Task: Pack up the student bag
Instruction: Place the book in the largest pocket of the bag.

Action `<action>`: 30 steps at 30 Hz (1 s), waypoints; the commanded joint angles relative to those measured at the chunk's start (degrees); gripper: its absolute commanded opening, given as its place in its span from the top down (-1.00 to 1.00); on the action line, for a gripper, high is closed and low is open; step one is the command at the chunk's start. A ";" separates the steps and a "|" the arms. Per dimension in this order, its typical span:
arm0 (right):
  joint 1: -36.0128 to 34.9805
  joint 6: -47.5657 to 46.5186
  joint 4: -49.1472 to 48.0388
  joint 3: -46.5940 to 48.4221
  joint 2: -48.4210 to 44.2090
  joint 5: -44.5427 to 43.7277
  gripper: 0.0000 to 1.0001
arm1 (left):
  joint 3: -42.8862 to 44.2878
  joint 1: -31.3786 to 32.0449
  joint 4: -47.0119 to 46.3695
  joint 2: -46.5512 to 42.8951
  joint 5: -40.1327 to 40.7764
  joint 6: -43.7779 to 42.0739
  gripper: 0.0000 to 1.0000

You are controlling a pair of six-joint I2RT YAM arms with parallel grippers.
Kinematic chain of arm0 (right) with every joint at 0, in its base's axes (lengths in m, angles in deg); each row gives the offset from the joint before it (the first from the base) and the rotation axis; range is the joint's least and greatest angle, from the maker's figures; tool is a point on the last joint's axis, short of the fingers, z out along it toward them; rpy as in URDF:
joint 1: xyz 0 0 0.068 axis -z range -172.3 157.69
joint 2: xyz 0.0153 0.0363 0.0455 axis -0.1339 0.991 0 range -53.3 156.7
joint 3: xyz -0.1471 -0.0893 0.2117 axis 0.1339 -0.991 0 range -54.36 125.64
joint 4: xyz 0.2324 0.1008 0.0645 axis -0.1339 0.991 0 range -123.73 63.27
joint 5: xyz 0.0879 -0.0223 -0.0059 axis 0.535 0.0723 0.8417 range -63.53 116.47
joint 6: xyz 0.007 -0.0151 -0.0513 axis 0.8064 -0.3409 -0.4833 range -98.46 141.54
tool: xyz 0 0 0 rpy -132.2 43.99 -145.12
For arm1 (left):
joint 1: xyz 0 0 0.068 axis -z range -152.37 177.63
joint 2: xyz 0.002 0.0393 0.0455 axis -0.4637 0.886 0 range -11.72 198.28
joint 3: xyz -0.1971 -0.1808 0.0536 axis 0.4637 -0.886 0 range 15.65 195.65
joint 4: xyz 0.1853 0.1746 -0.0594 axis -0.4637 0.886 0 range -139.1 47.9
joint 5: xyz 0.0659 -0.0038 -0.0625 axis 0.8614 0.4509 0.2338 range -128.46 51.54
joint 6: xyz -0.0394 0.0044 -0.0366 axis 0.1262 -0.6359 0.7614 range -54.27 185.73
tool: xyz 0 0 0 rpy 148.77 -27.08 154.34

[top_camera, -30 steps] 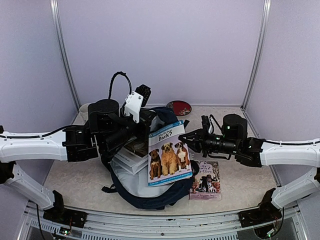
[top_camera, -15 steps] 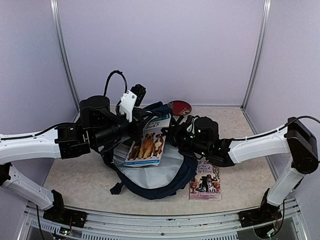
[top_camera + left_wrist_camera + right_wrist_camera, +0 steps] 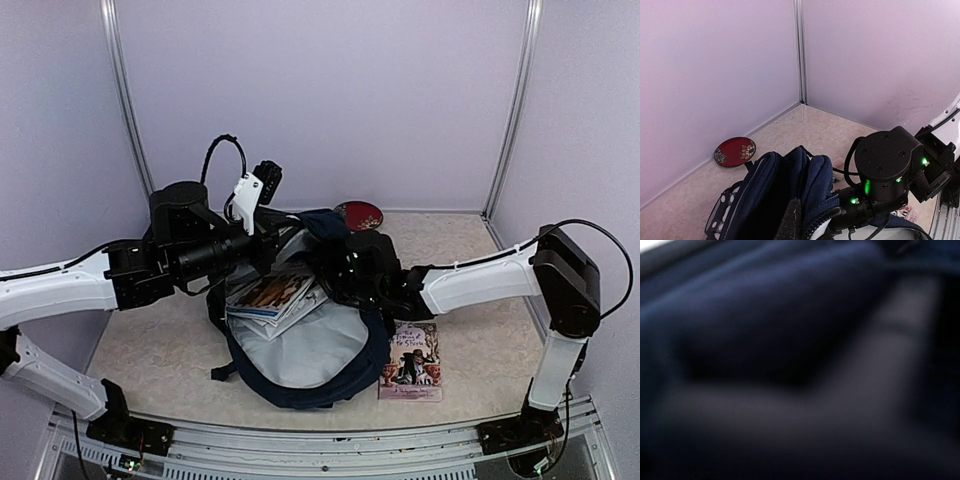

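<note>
A: Looking down from above, you'll find the student bag (image 3: pixel 305 355) lying open in the middle of the table (image 3: pixel 150 350), grey lining up, with a stack of books (image 3: pixel 268 297) in its mouth.
B: And my grippers?
A: Your left gripper (image 3: pixel 272 243) is clenched on the bag's upper rim, holding navy fabric up. Your right gripper (image 3: pixel 332 278) reaches into the opening. Its wrist view is only dark blur, so I cannot tell whether it is parted or closed.
B: Anything outside?
A: A loose book (image 3: pixel 412 362) just beside the bag's right edge, and a red plate (image 3: pixel 358 215) by the back wall.
</note>
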 commanded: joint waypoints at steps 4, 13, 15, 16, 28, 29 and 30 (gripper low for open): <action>-1.80 -20.28 17.06 4.44 -5.13 5.20 -0.13 | 0.09 -3.36 -7.31 -4.54 3.46 1.27 1.00; -3.61 -42.69 37.10 8.11 -20.84 12.62 -1.00 | -2.75 -4.46 -7.33 -4.32 7.28 1.36 1.00; -3.53 -45.38 42.01 8.06 -26.02 13.77 -1.00 | -3.62 -4.41 -6.88 -5.09 7.51 1.76 1.00; -3.41 -45.81 45.48 7.89 -28.40 12.45 -1.00 | -4.10 -4.35 -6.62 -5.62 7.45 2.04 1.00; 22.67 -44.96 62.31 -23.26 -42.80 23.61 -1.00 | -12.96 0.65 -1.59 -12.60 2.82 2.59 1.00; 23.31 -45.21 61.70 -24.48 -42.45 23.07 -1.00 | -13.16 1.35 -0.74 -12.50 2.86 2.94 1.00; 24.11 -45.44 61.58 -25.51 -42.19 21.95 -1.00 | -13.57 2.03 -0.36 -12.52 2.75 3.28 1.00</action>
